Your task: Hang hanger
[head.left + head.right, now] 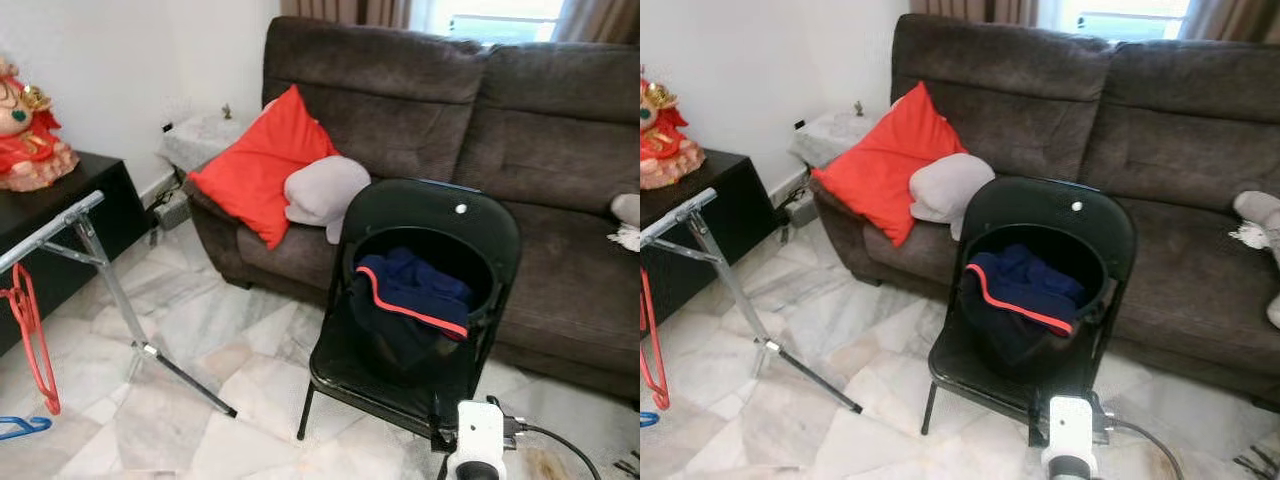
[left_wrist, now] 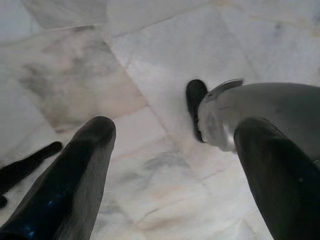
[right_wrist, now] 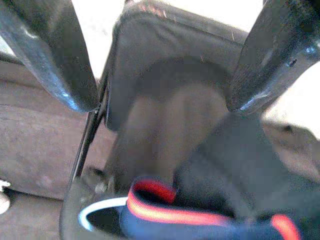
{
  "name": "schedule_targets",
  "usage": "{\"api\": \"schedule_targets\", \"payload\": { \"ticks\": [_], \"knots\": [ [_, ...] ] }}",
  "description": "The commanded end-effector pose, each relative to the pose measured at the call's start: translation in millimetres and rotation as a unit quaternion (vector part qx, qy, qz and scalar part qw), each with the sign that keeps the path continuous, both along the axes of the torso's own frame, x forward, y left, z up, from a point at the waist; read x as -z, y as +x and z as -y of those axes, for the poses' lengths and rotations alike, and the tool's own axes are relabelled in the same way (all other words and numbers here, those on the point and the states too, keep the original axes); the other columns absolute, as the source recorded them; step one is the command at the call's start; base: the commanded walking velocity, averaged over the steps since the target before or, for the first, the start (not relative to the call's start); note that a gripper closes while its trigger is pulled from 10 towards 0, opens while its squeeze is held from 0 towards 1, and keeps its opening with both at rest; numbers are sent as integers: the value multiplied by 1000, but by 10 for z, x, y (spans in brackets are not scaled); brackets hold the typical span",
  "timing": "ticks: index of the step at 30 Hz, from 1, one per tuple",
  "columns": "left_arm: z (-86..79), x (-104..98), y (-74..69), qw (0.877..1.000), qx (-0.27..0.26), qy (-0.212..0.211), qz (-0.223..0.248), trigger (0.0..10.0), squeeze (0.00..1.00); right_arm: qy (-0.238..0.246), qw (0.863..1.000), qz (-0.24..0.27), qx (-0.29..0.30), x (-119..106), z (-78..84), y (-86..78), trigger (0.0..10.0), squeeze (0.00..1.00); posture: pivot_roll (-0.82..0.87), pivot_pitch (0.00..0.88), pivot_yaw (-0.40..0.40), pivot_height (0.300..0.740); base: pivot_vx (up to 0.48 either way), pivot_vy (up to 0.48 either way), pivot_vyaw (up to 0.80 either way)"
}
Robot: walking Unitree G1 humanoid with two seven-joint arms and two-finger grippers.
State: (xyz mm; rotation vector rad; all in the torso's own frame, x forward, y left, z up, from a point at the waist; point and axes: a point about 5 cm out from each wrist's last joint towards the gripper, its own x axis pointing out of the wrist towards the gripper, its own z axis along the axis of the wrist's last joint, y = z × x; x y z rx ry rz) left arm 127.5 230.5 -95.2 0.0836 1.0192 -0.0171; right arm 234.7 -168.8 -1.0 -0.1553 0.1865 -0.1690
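a red plastic hanger point(image 1: 30, 335) hangs from a slim metal rack point(image 1: 95, 260) over glossy marble floor point(image 1: 230, 400). the right gripper point(image 3: 160, 65), fingers spread, faces a black folding chair point(image 1: 430, 240) holding a round basket point(image 1: 400, 350) of navy, red-trimmed cloth point(image 1: 415, 290). the left gripper point(image 2: 175, 165), fingers spread, points at the floor.

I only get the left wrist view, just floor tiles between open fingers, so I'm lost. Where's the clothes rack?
Observer: The silver rack stands to the robot's left, beside a black cabinet.
Operator: Any hanger there?
Observer: A red hanger hangs at the rack, below its top bar.
Operator: And the right gripper?
Observer: The right gripper is open, pointing at the navy garment in a black bucket on the folding chair.
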Motion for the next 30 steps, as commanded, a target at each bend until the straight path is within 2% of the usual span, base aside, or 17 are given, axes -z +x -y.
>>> {"api": "schedule_targets", "payload": {
  "ticks": [1, 10, 14, 17, 21, 30],
  "knots": [
    [17, 4, 8, 1000, 1, -3, -3, 10000, 0, -9, 1000, 4, 15, -5, 100, -45, 10000, 0, -25, 26, 52, 740, 300, 0, 0],
    [13, 4, 5, 1000, 1, -3, -4, 10000, 0, -9, 1000, 9, 15, -26, 99, -74, 10000, 0, -27, 26, 50, 740, 300, 0, 0],
    [35, 27, -36, 1000, 9, 1, -17, 10000, 0, -14, 999, 25, 20, -89, 97, -188, 10000, 0, -30, 26, 51, 740, 0, 0, 0],
    [29, 32, -51, 1000, 10, 3, -21, 10000, 0, -17, 999, 29, 18, -108, 95, -191, 10000, 0, -32, 25, 52, 740, 0, 0, 0],
    [-19, 39, -107, 999, 10, 6, -31, 10000, 0, -49, 997, 59, -9, -264, 55, -170, 10000, 0, -35, 23, 52, 740, 0, 0, 0],
    [-100, 43, -201, 999, 12, 10, -42, 10000, 0, -50, 997, 52, -33, -293, 16, -182, 10000, 0, -35, 18, 51, 740, 0, 0, 0]
  ]
}}
